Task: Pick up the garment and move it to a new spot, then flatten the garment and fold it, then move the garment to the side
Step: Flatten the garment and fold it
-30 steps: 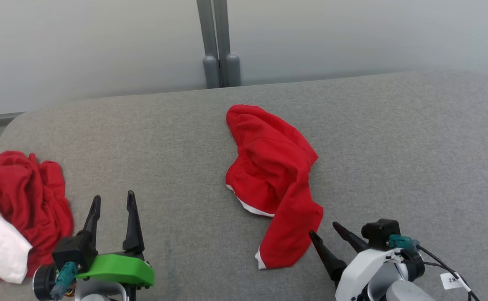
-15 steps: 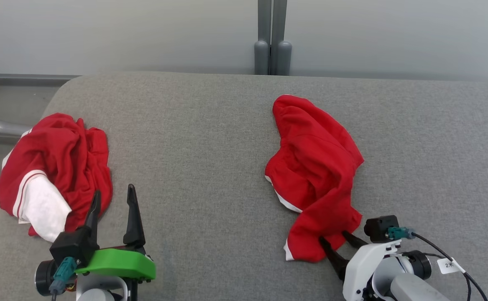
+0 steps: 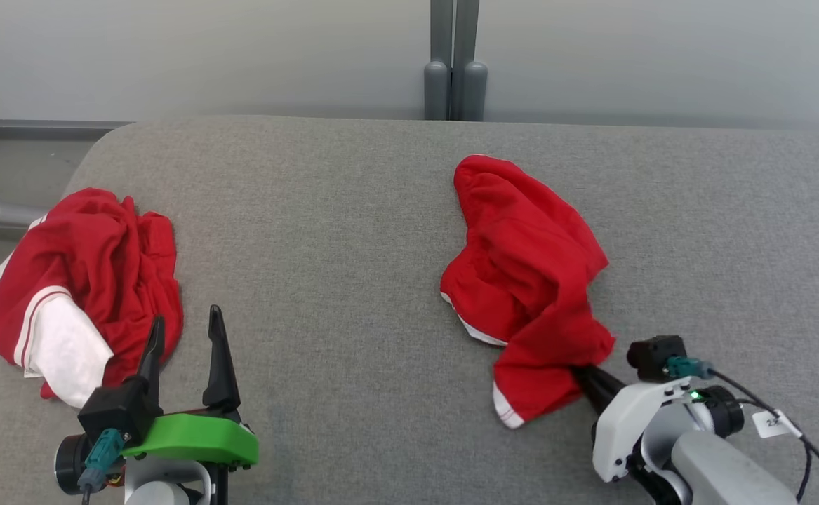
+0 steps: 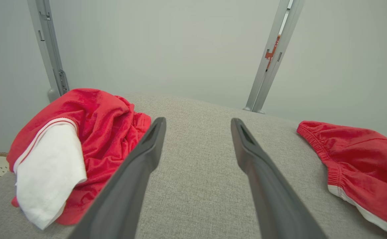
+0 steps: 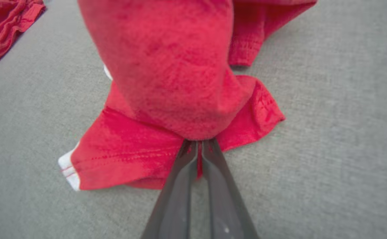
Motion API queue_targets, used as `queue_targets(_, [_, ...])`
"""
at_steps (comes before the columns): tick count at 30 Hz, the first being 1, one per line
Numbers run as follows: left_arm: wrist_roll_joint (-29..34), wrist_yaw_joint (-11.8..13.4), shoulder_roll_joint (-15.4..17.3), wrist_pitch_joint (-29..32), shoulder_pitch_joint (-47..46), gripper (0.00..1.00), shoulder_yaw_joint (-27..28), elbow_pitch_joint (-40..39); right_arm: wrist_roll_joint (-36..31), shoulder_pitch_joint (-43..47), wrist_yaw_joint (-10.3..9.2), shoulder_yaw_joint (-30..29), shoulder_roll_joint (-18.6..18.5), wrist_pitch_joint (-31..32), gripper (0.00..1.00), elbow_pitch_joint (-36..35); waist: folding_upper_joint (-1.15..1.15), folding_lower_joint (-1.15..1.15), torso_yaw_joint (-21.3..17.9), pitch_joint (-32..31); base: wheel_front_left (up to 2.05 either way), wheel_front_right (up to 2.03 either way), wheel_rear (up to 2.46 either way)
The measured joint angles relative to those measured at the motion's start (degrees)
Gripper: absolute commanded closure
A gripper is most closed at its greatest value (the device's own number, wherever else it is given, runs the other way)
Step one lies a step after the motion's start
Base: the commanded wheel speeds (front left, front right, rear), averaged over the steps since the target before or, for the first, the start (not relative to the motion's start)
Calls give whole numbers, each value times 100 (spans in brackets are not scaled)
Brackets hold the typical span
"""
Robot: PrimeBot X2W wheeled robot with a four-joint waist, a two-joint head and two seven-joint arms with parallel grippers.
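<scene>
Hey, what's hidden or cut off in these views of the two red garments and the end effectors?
Right wrist view: tips of the right end effector are buried in the red garment; how much cloth they pinch is hidden.
Left wrist view: the picture's right edge cuts off the red garment's far side.
Head view: the red and white garment is crumpled; its type is unclear.

A small white tag [image 3: 773, 423] hangs from the black cable [image 3: 749, 391] that trails off the robot's right arm, at the lower right of the head view. The tag carries dark print that seems to begin with the digit 2. Whatever follows that first character is blurred and too small to read with any confidence.
</scene>
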Motion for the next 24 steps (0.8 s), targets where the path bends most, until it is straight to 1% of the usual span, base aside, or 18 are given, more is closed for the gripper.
queue_targets(4, [-5, 0, 0, 0, -2, 0, -11, -29, -100, -146, -1, -175, -416, 78, 100, -263, 0, 0, -113, 16, 0, 0, 0])
queue_targets(7, [-7, 0, -1, 0, -30, 0, -43, -44, -60, -236, -1, -255, -750, 287, 100, -481, 0, 0, -183, 88, 0, 0, 0])
queue_targets(13, [15, -14, -2, 0, -235, 0, -85, -70, 248, -555, -1, -310, -1526, 786, 100, -804, 0, 0, -237, 378, 0, 0, 0])
queue_targets(16, [56, -41, -2, 0, -358, 0, -103, -62, 448, -732, -1, -302, -1806, 959, 100, -783, 0, 0, -233, 533, 0, 0, 0])
queue_targets(18, [69, -57, -2, 0, -413, 0, -113, -52, 703, -851, -1, -261, -1902, 993, 100, -692, 0, 0, -219, 625, 0, 0, 0])
queue_targets(20, [96, -65, -2, 1, -461, 0, -112, -20, 809, -988, -1, -164, -1973, 1063, 100, -543, 0, 0, -196, 707, 0, 0, 0])
queue_targets(23, [157, -83, -3, 0, -502, 0, -100, 22, 1074, -1128, -1, -57, -1989, 1002, 100, -320, 0, 0, -152, 757, 0, 0, 0])
queue_targets(24, [169, -90, -3, 0, -504, 0, -93, 38, 1137, -1171, -1, -18, -1982, 962, 98, -248, 0, 0, -148, 754, 0, 0, 0])
